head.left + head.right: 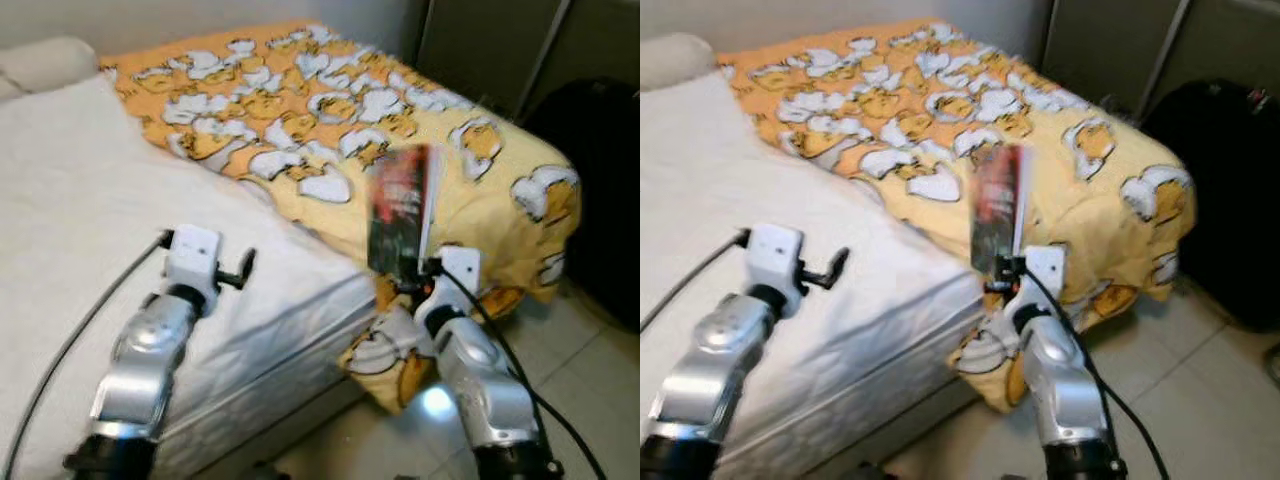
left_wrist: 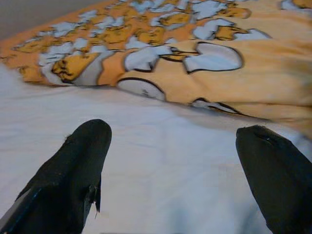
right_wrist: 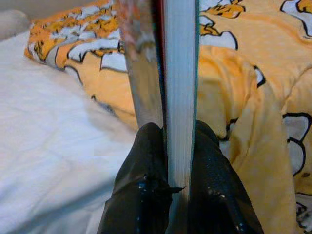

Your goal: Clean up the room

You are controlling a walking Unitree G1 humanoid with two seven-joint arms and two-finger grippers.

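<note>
A thin book [image 1: 400, 210] with a dark red and black cover stands upright in the air at the bed's side, over the yellow blanket. My right gripper [image 1: 408, 282] is shut on its lower edge; in the right wrist view the white page edge of the book [image 3: 180, 83] runs between the two black fingers [image 3: 146, 165]. My left gripper [image 1: 243, 270] hovers open over the white sheet [image 1: 90, 200], holding nothing; its two fingertips [image 2: 83, 151] stand wide apart in the left wrist view.
The bed carries a yellow blanket [image 1: 300, 100] printed with white and yellow cartoon figures, hanging over the corner to the tiled floor [image 1: 590, 380]. A pillow [image 1: 45, 62] lies at the far left. A black bag [image 1: 600, 180] stands at the right, before a dark cabinet [image 1: 490, 40].
</note>
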